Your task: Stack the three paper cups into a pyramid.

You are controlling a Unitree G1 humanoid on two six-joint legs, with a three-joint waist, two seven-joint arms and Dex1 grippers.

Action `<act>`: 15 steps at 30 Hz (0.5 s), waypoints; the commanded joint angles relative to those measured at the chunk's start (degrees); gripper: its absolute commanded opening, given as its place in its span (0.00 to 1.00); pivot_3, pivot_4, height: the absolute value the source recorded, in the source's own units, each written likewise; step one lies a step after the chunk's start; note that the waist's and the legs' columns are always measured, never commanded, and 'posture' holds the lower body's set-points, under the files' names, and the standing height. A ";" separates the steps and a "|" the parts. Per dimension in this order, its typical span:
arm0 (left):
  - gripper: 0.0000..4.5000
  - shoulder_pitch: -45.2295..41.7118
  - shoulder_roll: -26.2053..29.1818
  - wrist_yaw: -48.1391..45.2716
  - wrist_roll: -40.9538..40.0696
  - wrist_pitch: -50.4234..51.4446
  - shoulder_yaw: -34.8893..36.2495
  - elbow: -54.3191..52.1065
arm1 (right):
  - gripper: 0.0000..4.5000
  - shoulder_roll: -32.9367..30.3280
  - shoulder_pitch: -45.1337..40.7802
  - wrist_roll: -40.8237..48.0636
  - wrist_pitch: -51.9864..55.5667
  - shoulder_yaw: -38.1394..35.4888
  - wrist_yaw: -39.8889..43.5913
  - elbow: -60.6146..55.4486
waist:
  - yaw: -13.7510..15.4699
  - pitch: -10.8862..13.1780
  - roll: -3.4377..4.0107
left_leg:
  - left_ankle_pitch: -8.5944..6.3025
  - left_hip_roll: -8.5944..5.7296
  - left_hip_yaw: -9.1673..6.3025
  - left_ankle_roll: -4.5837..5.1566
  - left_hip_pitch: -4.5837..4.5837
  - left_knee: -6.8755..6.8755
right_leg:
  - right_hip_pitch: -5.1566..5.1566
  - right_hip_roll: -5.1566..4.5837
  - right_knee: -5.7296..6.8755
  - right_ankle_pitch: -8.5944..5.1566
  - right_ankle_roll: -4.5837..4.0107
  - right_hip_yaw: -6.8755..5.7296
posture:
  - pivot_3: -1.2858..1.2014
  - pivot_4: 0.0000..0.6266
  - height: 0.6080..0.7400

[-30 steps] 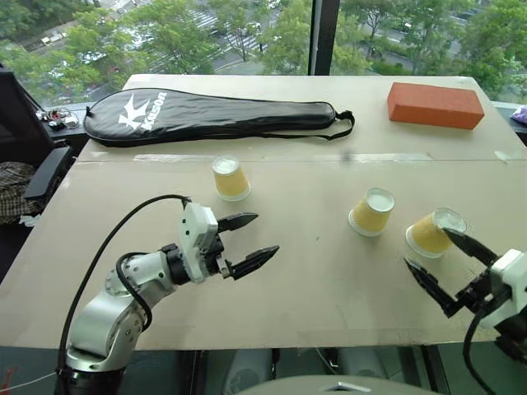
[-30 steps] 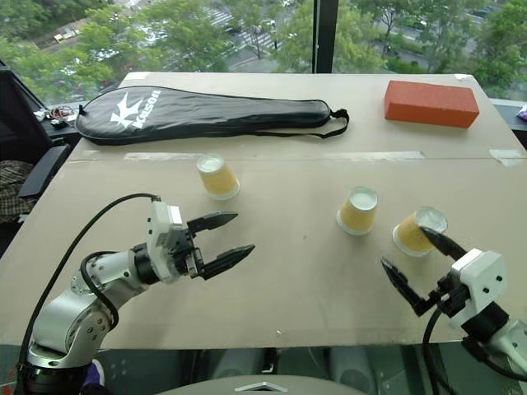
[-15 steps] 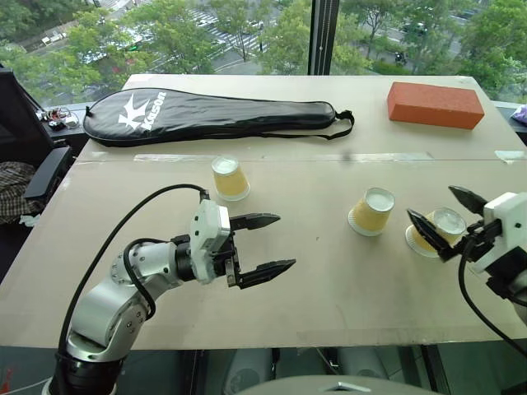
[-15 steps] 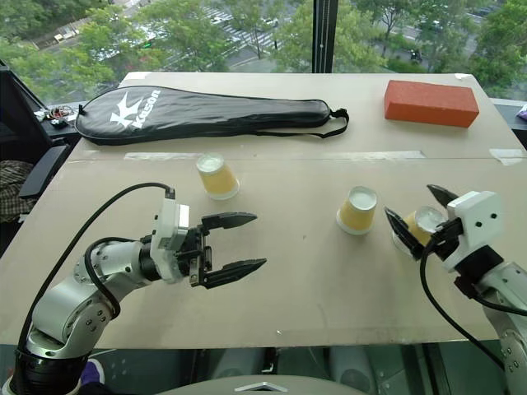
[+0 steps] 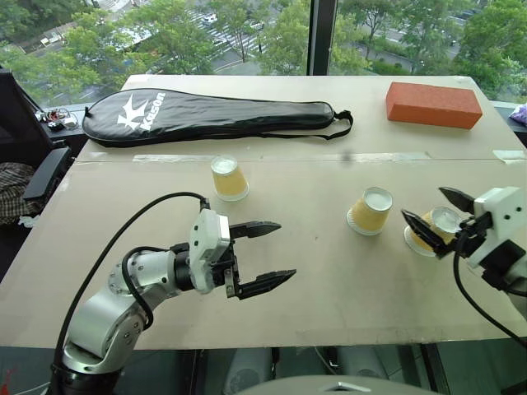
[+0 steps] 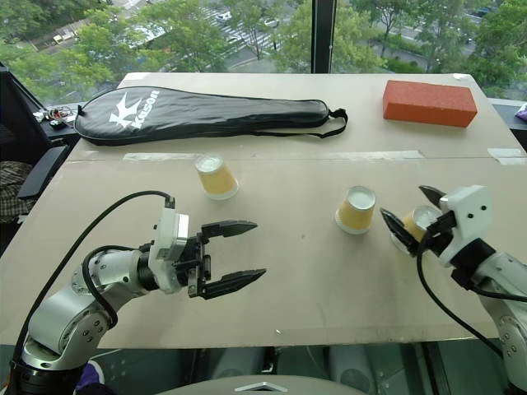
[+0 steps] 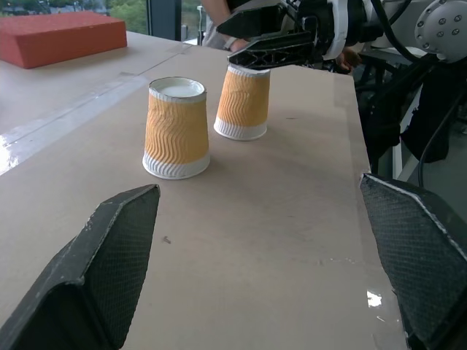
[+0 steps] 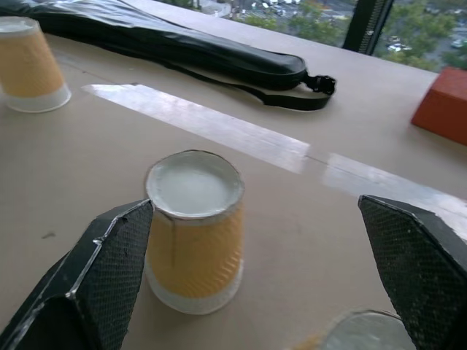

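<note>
Left eye view: the right gripper [image 5: 435, 209] has come forward since a second ago, its fingers spread wide above the rightmost cup [image 5: 430, 231] and pointing toward the middle cup. The left gripper [image 5: 268, 253] hangs open, empty. All three cups stand apart, unstacked; the black racket bag [image 5: 214, 117] reads "Kason".

I see even, soft daylight coming through the large windows [image 5: 247, 33] behind the pale beige tabletop [image 5: 329, 280]. Shadows under objects are faint and short. A glossy strip of clear tape [image 8: 219, 127] across the tabletop catches a bright white glare. In my wrist views the black textured fingertips [image 7: 109, 270] up close look soft and out of focus.
</note>
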 commanded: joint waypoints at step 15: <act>1.00 8.10 0.05 2.27 0.92 -4.07 3.76 -5.56 | 0.87 1.29 -17.41 -7.29 6.05 14.56 -1.95 10.52 | 0.01 0.05 -0.02 | 0.00 0.00 -0.01 0.00 -0.07 -0.01 | -0.04 -0.02 -0.04 0.12 -0.21 -0.01 | 0.52 0.24 1.00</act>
